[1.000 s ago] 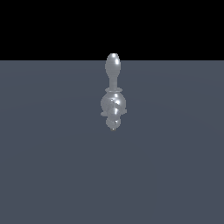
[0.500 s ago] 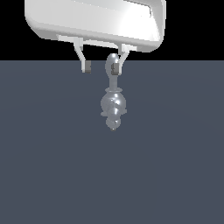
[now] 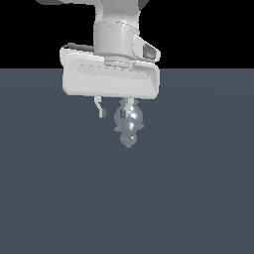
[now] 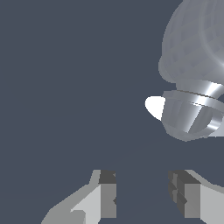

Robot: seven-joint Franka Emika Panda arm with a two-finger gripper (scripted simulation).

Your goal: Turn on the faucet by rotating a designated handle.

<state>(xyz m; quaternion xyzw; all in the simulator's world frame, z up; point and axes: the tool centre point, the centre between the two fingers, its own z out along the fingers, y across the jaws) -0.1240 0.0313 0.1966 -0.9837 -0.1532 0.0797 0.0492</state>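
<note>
A shiny metal faucet (image 3: 131, 127) stands on the dark grey floor, and its upper handle part is hidden behind my hand. My white gripper (image 3: 115, 111) hangs over it, open and empty. One finger (image 3: 130, 105) is in front of the faucet's round middle, and the other finger (image 3: 100, 110) is off to the exterior view's left of it. In the wrist view the faucet (image 4: 192, 94) looms large, beyond the fingertips and off to one side of the gap between them. The gripper (image 4: 143, 192) holds nothing.
The flat grey floor (image 3: 59, 198) spreads all around the faucet. The arm's white hand body (image 3: 110, 79) covers the space above the faucet.
The gripper came down into view from above and has sunk until its fingers are level with the faucet's round middle. The faucet's upper handle, plainly visible before, is now covered by the hand.
</note>
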